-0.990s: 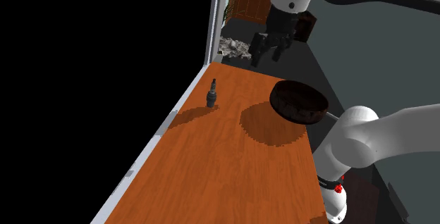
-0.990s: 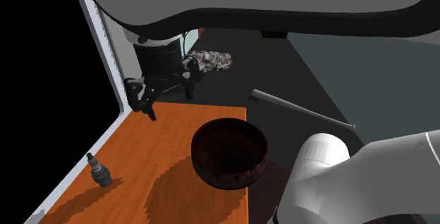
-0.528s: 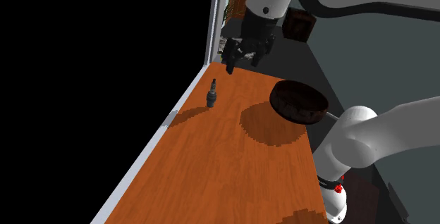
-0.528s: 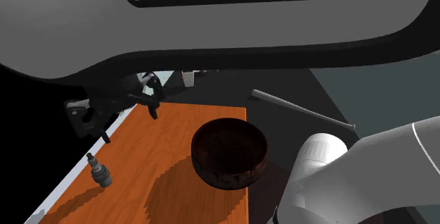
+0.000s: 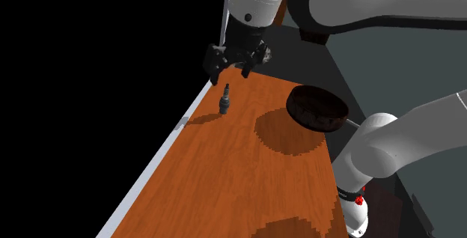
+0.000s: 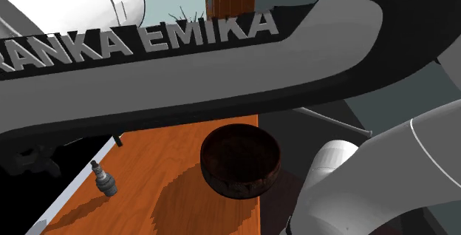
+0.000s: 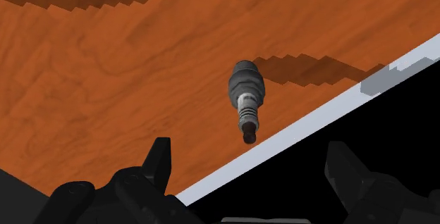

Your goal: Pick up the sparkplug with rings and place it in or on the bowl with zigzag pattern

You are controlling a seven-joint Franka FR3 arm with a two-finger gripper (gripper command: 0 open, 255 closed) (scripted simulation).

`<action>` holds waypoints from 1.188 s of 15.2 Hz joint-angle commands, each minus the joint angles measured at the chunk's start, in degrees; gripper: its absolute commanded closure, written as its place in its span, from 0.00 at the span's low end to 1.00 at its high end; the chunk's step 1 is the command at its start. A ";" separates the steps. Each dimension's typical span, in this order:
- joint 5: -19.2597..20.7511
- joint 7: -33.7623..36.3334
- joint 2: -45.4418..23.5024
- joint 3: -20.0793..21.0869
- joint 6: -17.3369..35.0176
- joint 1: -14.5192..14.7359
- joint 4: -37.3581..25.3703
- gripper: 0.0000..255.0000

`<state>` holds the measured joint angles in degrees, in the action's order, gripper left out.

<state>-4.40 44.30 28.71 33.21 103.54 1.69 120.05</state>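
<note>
Sparkplug (image 5: 224, 99): upright on table (image 5: 247, 177), near the pale edge at the shoulder view's left, beside a black area; dark ringed body, thin tip up; not grasped. Gripper (image 5: 233, 58): hovers above the sparkplug, a little toward the shoulder view's right; in the wrist view its fingers (image 7: 159, 160) stand wide apart, the sparkplug ahead between them and untouched; jaws hold nothing. Bowl (image 5: 318, 108): dark, empty, at the table's right edge in the shoulder view, well apart from the sparkplug. Progress, by judgement: approach nearly complete; descent of the gripper, closing on the sparkplug, lift, carry to the bowl and release all left; no part of the placing done.
</note>
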 commanded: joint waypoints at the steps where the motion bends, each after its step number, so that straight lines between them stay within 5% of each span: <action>1: -0.01 0.31 -0.17 0.36 1.42 0.00 1.15 0.00; 13: 0.02 0.39 -0.56 0.71 4.96 -0.07 4.33 0.00; 14: 0.02 0.39 -0.56 0.71 4.96 -0.07 4.33 1.00; 18: 0.02 0.39 -0.56 0.71 4.96 -0.07 4.33 1.00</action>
<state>-4.39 44.69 28.15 33.93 108.51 1.62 124.36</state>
